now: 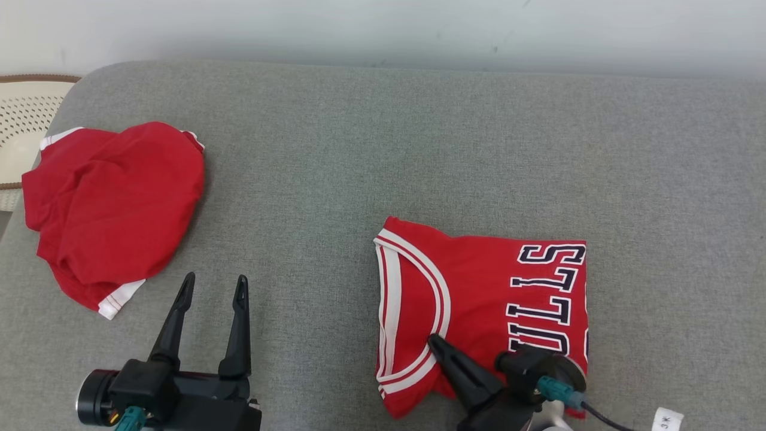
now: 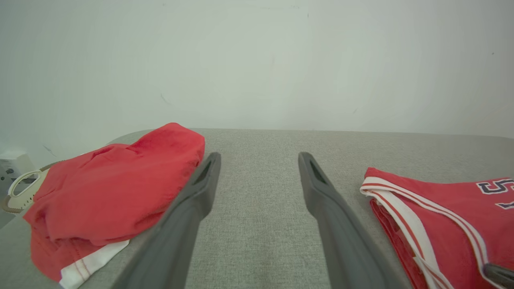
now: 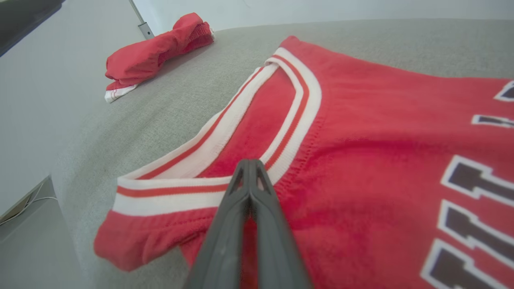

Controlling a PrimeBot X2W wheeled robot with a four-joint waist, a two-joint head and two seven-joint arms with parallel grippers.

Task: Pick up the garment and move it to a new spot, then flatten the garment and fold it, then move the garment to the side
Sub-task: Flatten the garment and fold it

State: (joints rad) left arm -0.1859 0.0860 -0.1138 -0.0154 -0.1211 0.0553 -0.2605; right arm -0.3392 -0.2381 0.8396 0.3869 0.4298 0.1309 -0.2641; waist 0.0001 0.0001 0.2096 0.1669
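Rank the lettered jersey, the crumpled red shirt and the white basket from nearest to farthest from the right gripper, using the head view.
1. Lettered jersey, under the right gripper tips.
2. Crumpled red shirt, far left on the grey surface.
3. White basket, past the surface's left edge.

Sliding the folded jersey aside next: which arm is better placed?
Likely right: the right gripper, jaws shut, is at the collar of the folded jersey; the left gripper, jaws open, hovers over bare cushion.

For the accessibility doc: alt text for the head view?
A folded red jersey lies on a grey surface, with the right gripper, fingers shut, over its collar. The left gripper is open beside a crumpled red garment.
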